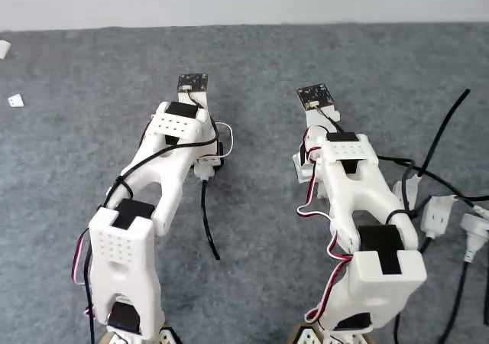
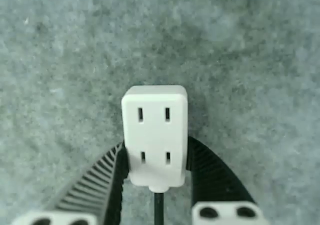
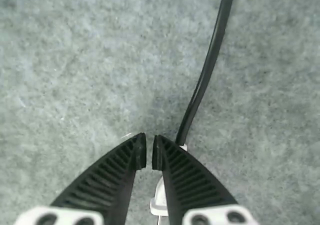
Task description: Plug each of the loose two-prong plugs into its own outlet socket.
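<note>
Grips outlet (image 2: 155,115) in left claw (image 2: 156,144), hovers closed right claw (image 3: 149,137) over plug (image 3: 158,201), likely must reopen and grasp it next.

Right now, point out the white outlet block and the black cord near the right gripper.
white outlet block (image 2: 154,135), left wrist view, centre of its slotted face.
black cord (image 3: 210,60), right wrist view, middle of its straight run.

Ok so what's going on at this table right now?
Two robot arms are working with plugs and sockets. The left pincer grips a white outlet block, both of its sockets empty. The right pincer is closed over the grey carpet, beside a black cord.
</note>
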